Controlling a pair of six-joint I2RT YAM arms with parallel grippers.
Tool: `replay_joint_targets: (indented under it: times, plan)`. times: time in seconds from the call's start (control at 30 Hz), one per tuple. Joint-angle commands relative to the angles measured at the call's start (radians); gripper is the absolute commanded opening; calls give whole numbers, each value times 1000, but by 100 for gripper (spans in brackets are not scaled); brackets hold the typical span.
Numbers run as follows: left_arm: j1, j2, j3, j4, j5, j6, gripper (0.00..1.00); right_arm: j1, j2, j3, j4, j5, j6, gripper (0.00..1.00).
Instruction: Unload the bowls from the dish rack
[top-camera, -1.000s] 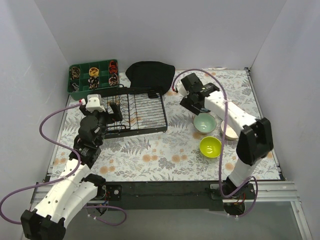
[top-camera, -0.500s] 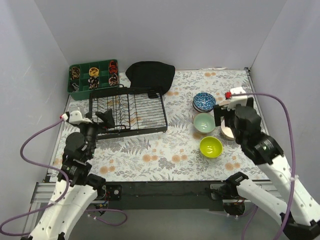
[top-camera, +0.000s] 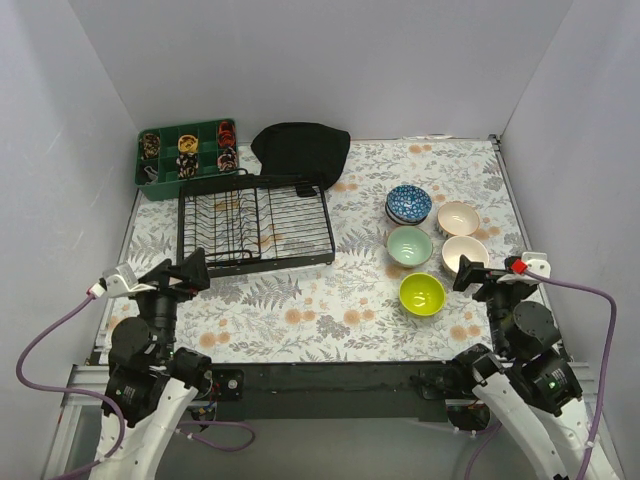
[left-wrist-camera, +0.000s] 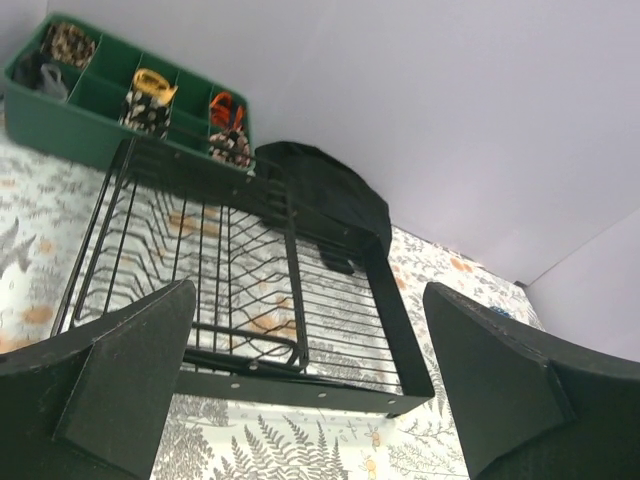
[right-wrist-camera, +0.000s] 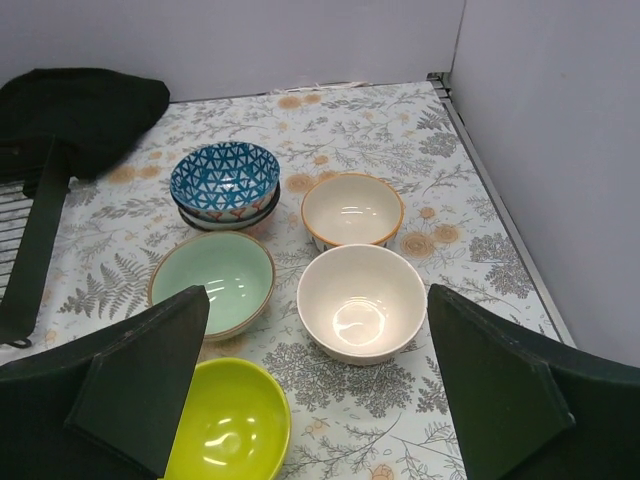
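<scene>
Below, fern-patterned tabletop (top-camera: 300, 315); pale walls (top-camera: 320, 60).

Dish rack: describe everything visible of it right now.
The dish rack is a black wire rectangle, metal by its look, with rows of upright tines over its left part and a flat grid on the right. It holds nothing. It sits level on the floral table cover, on the left half toward the far side. The green compartment tray stands close behind its far left corner and the black cloth behind its far right one; contact with either cannot be told.
</scene>
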Motion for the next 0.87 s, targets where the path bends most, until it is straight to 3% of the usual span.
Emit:
replay_joint_targets:
  times: [0.0, 0.83]
  plan:
    - [3, -94, -23, -62, -73, -80, 98, 0, -69, -24, 78, 37, 17, 99]
    - [3, -89, -34, -61, -95, -87, 98, 0, -86, -92, 162, -23, -1, 99]
